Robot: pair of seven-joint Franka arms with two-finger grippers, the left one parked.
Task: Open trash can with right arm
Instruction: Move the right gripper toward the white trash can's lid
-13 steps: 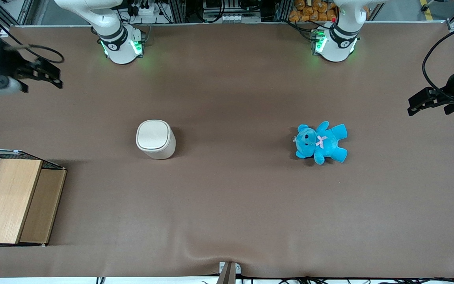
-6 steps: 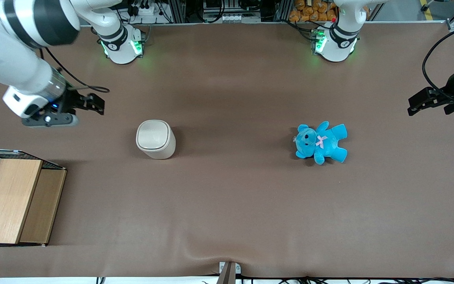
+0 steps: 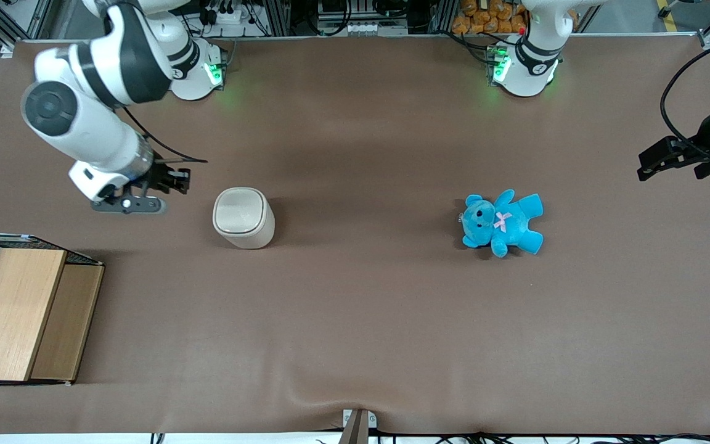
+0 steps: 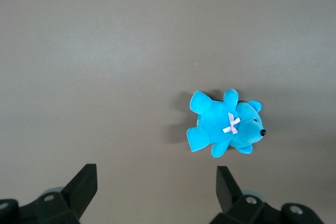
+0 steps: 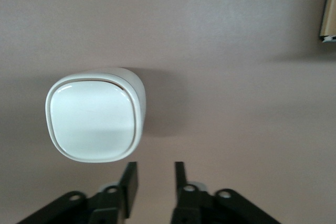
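The cream-white trash can (image 3: 243, 217) stands upright on the brown table with its flat lid shut. It also shows in the right wrist view (image 5: 95, 115), seen from above. My right arm (image 3: 93, 105) reaches in from the working arm's end of the table. Its black gripper (image 3: 177, 180) hangs above the table beside the can, a short gap from it and slightly farther from the front camera. In the right wrist view the gripper (image 5: 154, 176) is open with a narrow gap, holds nothing, and does not touch the can.
A wooden box with wire mesh (image 3: 19, 311) sits at the working arm's end, nearer the front camera; its corner shows in the right wrist view (image 5: 329, 11). A blue teddy bear (image 3: 503, 222) lies toward the parked arm's end, also in the left wrist view (image 4: 226, 127).
My right arm has swung in from the table's edge toward the trash can, and the gripper now sits close beside it. The can and the teddy bear have not moved.
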